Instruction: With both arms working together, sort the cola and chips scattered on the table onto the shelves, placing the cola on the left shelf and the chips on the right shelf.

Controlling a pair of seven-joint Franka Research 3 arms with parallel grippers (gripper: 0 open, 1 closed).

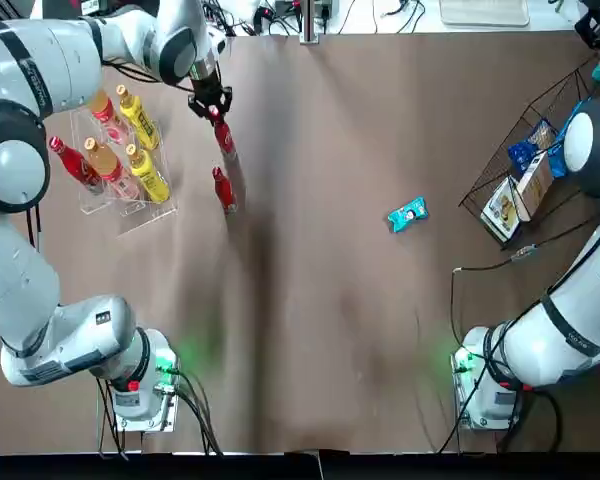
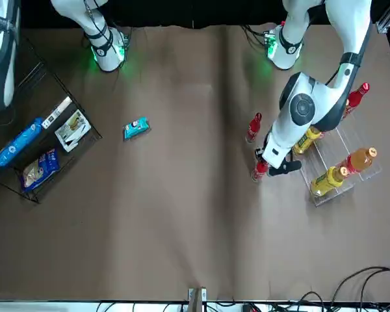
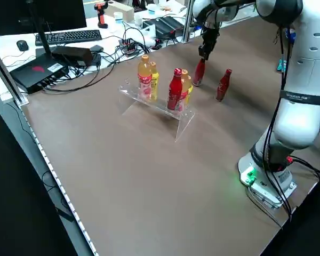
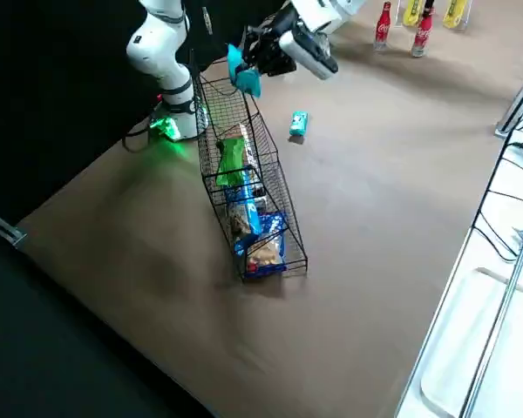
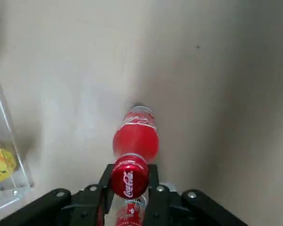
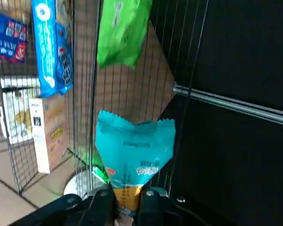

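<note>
So the wire rack [image 4: 257, 196] has the green packet [image 4: 230, 162] in it; right hand [image 6: 127, 197] pinches a cyan packet [image 6: 134, 153] at the rack. Left hand [image 5: 129, 186] is closed round a cola [image 5: 136, 136]; the clear rack [image 3: 161, 105] holds another cola [image 3: 175, 89].

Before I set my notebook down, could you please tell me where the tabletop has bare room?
The widest patch lies mid-table, between the two standing colas near the left end effector and the cyan packet. Another borders that packet and the wire rack. It is crowded at the bottle-filled acrylic rack.
</note>
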